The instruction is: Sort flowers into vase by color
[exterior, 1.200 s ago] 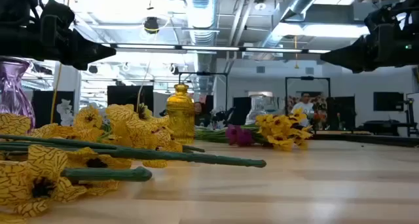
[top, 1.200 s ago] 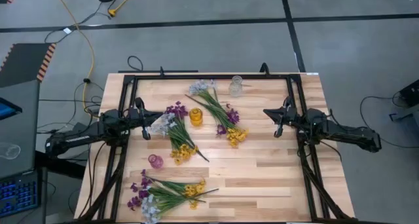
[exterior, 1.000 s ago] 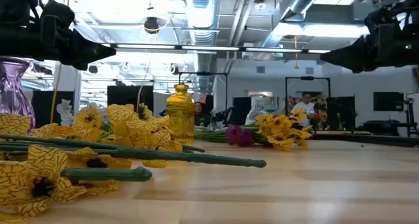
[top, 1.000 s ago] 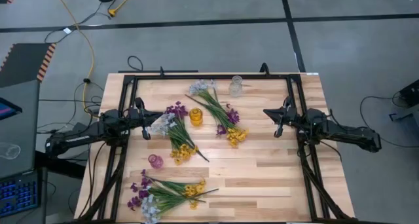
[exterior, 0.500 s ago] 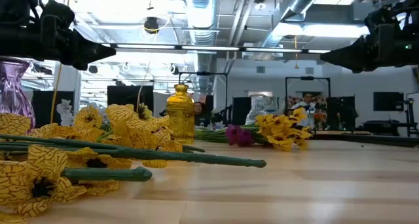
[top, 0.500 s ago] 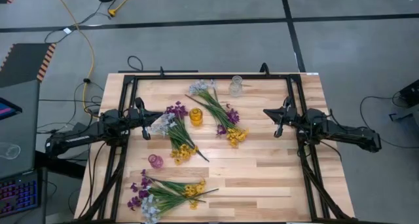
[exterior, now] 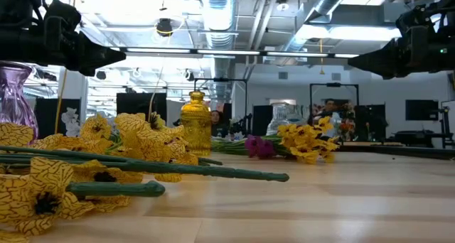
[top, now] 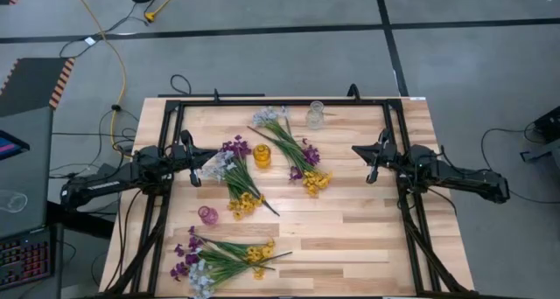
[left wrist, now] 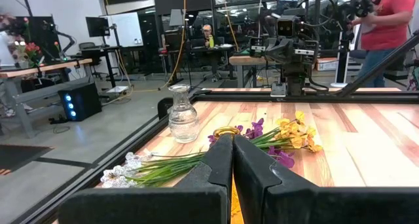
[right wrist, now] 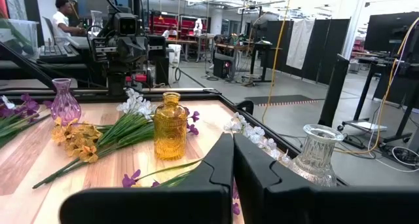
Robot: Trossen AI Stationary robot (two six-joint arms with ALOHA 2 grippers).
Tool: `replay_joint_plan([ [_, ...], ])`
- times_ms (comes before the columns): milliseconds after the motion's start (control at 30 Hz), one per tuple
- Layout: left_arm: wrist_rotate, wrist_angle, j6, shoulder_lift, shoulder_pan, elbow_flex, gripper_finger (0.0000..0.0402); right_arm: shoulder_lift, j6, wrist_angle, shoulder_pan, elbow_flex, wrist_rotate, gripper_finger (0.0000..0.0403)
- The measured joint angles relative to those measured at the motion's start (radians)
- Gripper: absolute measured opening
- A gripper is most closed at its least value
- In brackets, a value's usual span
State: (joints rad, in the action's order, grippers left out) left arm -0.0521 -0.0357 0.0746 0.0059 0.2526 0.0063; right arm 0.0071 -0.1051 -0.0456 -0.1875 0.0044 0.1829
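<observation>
- Three bunches of flowers (top: 234, 182) lie on my table (top: 367, 229), at center, 12 and 7 o'clock.
- Left gripper (top: 194, 158) at 9 o'clock, jaws pressed together, empty.
- Right gripper (top: 372, 162) at 3 o'clock, same.

Vases: three on the wooden table (top: 367, 229); one amber vase (top: 262, 155) near the middle; one clear glass vase (top: 315, 115) beyond it toward the far edge; one pink vase (top: 207, 215) nearer than the amber one and to its left.

Flower bunches: three, each mixing yellow, purple and white blossoms on green stems; first bunch (top: 234, 178) just left of the amber vase; second bunch (top: 290, 148) just right of it; third bunch (top: 219, 257) well nearer than it, by the near edge.

Robot arms: two; one to the left of the amber vase, one well to its right.

Colours of blossom: three.
</observation>
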Motion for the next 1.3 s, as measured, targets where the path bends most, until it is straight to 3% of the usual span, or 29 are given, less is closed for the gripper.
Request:
replay_joint_plan([
  [1300, -0.016, -0.004, -0.021, 0.000, 0.000, 0.000, 0.0000, 0.000, -0.024, -0.002, -0.004, 0.000, 0.000, 0.0036],
])
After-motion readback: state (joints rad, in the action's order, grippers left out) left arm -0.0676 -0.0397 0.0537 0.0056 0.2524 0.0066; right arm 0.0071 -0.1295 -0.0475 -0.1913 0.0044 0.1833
